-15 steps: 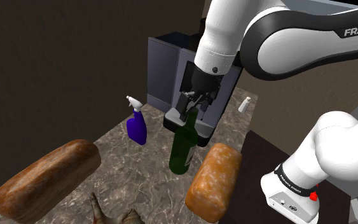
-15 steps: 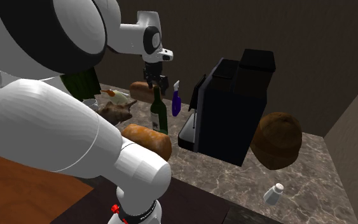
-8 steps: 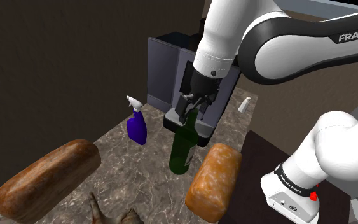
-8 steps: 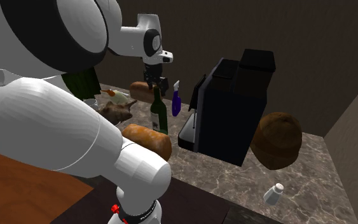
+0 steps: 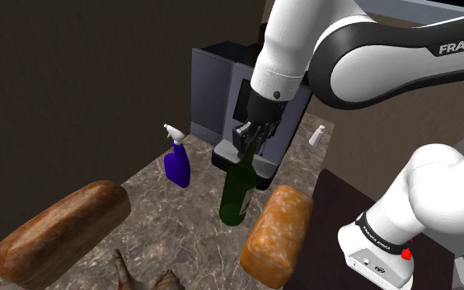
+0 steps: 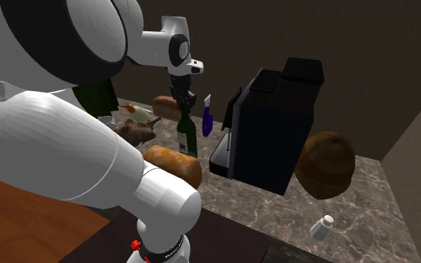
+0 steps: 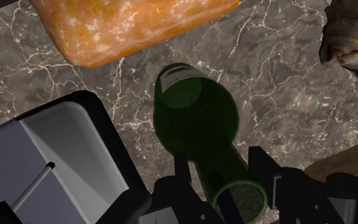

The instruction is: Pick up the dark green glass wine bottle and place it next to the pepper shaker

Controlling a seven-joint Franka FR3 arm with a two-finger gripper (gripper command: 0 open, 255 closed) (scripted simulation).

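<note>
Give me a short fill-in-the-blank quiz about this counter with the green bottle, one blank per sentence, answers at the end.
1. The gripper clasps the green bottle by its ___.
2. Between the green bottle and the small white shaker stands the dark ___.
3. The blue spray bottle has a ___ trigger head.

Answers: neck; coffee machine; white.

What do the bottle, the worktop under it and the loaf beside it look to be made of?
Wine bottle: dark green glass, by the look of it, smooth and slightly see-through, with a soft sheen on the shoulder. Worktop: polished stone, probably marble, dark grey-brown with pale branching veins. Loaf: bread, with a matt, orange-brown, speckled crust.
</note>
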